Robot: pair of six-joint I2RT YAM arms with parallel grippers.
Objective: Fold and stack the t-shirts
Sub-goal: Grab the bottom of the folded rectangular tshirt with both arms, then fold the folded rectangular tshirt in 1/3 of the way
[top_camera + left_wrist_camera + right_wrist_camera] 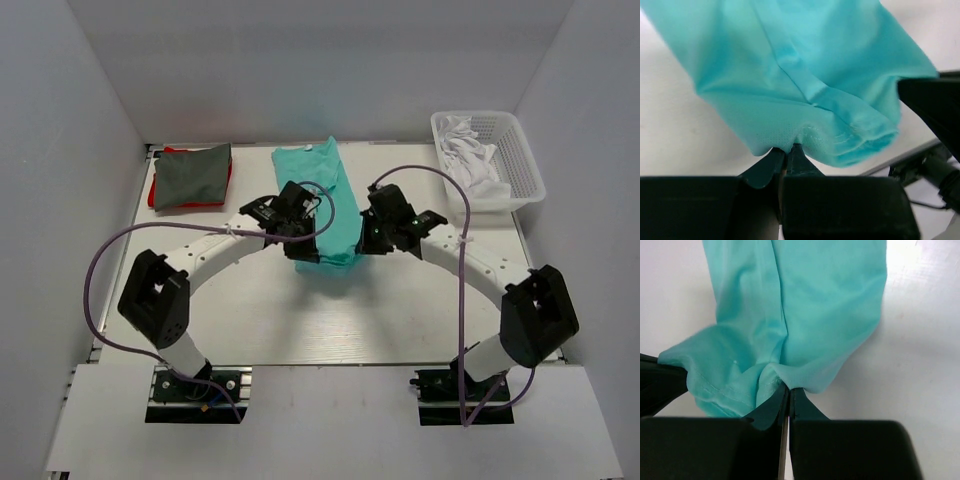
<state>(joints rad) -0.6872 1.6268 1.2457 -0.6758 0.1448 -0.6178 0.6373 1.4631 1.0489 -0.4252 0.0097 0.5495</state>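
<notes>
Mint t-shirt [318, 178] mid-table; white cloth [470, 155] inside lattice basket [528, 170]

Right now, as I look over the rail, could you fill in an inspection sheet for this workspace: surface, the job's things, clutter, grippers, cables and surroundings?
Surface: white table, flat, no spills seen.
Job's things: mint-teal cloth t-shirt, folded into a long strip at the middle; folded dark grey t-shirt lying on a red t-shirt at the far left corner.
Clutter: white plastic lattice basket at the far right, holding crumpled white cloth.
Grippers: left gripper and right gripper both shut on the teal shirt's near end.
Cables: purple cables loop loosely along each arm.
Surroundings: plain grey walls on three sides; nothing else seen.
</notes>
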